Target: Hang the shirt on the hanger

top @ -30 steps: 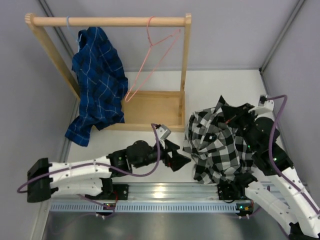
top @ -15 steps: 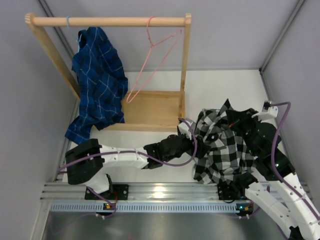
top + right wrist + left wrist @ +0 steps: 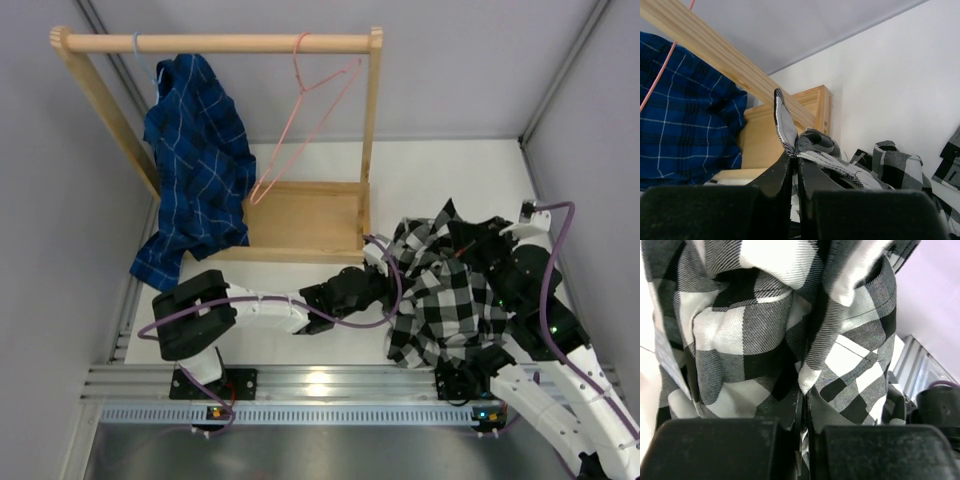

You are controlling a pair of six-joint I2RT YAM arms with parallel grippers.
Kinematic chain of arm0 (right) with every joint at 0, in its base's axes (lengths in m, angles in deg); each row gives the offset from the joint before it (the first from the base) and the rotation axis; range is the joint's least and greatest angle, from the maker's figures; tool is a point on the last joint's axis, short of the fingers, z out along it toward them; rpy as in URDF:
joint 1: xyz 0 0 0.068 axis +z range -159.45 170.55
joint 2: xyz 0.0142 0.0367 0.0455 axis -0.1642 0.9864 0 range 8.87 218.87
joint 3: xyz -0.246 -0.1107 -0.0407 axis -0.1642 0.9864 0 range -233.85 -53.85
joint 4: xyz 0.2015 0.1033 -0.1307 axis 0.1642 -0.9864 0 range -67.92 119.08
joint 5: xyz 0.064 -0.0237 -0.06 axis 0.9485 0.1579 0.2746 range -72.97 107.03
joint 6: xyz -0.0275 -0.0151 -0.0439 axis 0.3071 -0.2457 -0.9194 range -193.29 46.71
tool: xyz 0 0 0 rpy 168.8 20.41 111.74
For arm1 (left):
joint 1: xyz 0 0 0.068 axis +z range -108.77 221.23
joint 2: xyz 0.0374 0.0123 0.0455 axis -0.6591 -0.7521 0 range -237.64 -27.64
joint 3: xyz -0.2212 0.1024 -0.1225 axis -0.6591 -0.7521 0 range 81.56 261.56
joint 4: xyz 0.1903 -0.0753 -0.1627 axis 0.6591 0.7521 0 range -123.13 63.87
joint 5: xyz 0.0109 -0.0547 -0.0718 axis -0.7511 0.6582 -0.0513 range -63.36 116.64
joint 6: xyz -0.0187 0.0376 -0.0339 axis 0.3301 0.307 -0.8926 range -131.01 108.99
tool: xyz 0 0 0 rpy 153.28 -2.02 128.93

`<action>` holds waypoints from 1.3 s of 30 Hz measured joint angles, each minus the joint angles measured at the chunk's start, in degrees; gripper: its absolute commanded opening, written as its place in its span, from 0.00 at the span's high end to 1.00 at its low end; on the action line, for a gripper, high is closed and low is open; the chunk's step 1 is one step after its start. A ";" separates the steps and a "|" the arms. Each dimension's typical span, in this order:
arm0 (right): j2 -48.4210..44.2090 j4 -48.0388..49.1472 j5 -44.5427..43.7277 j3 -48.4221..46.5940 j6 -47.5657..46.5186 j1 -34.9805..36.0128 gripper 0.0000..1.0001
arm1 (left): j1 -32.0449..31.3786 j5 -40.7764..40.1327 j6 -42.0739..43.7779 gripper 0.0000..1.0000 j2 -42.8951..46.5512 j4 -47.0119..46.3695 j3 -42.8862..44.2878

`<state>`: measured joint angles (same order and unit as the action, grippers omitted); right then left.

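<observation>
My left tool [image 3: 802, 399] and right tool [image 3: 794, 159] each pinch a thin fold of the shirt [image 3: 450, 295]; lifting could tug one free.

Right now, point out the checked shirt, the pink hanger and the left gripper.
checked shirt [image 3: 445, 300], top view, middle of bunched fabric.
pink hanger [image 3: 302, 89], top view, neck below hook.
left gripper [image 3: 802, 410], left wrist view, between its shut fingertips.

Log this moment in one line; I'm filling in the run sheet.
left gripper: shut on shirt | right gripper: shut on shirt | hanger: bare, on rail | shirt not yet hung
</observation>
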<state>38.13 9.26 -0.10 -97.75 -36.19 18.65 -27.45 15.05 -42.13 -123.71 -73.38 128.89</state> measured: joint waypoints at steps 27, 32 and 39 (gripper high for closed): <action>18.12 -11.50 44.39 -13.94 -43.39 0.02 0.25 | 0.09 14.45 4.74 1.00 43.52 57.40 0.09; 33.05 -8.55 50.90 -13.94 -44.00 0.57 0.26 | 0.09 19.06 3.74 1.00 49.07 58.99 -3.58; 47.50 -3.48 53.88 -13.94 -44.17 11.28 0.32 | 0.09 20.81 2.97 1.00 52.48 60.63 -5.18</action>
<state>85.62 5.79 53.78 -111.70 -80.36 29.92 -27.37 35.86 -39.15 -71.23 -12.75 123.71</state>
